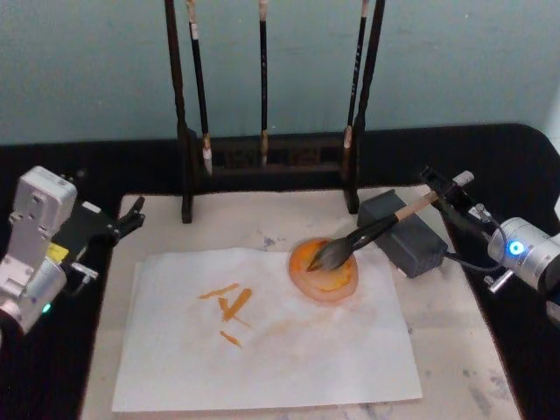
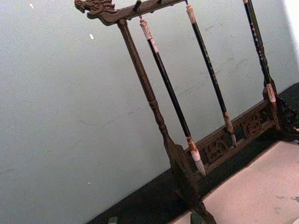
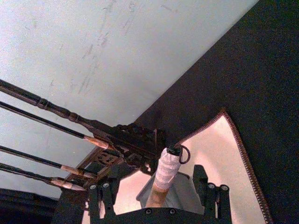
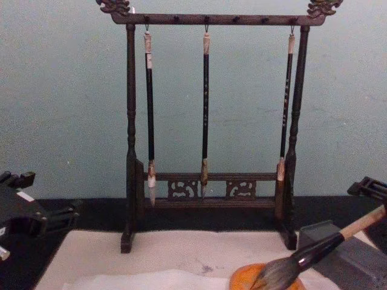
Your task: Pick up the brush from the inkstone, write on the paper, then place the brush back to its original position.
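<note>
Right gripper: the right gripper [image 1: 443, 194] is at the middle right of the head view, around the top end of the brush [image 1: 367, 232]. Its fingers [image 3: 101, 196] stand wide, with a gap to the handle on each side.
Brush: it lies tilted, the shaft over the grey inkstone [image 1: 411, 245] and the tuft on the orange dish [image 1: 339, 282].
Paper: the paper [image 1: 262, 359] lies in the lower centre, on the cream mat [image 1: 219, 223]; orange strokes [image 1: 232, 304] are on it, left of the dish.
Left gripper: the left gripper [image 1: 133, 215] is parked at the left edge, apart from the paper.
Rack: the brush rack [image 1: 262, 157] stands at the top centre with three thin brushes.
</note>
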Motion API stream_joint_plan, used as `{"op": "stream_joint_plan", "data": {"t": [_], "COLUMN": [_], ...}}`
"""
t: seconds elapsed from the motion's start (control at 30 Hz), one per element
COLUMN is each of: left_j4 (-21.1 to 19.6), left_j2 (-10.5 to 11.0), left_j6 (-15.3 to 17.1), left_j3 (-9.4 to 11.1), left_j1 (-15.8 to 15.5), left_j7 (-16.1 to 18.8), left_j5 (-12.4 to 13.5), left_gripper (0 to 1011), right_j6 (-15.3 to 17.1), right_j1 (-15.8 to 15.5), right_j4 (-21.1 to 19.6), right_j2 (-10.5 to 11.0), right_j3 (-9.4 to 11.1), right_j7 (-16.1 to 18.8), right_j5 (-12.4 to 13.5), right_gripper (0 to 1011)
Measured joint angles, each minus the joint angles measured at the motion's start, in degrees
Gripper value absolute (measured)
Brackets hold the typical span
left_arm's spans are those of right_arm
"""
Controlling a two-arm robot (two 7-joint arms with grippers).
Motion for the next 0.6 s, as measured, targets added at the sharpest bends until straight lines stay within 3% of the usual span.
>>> {"op": "stream_joint_plan", "data": {"t": [0.6], "left_j4": [0.0], "left_j2": [0.0], "left_j6": [0.0], "left_j3": [0.0], "left_j1": [0.0], "left_j7": [0.0], "left_j5": [0.0], "left_gripper": [1010], "right_j6": [-0.6], "right_j1": [2.5], "right_j4": [2.7], "right_j2": [1.0], "right_j3": [-2.5], "right_j7": [1.6], "right_j5": [1.7], "right_gripper": [1000]}}
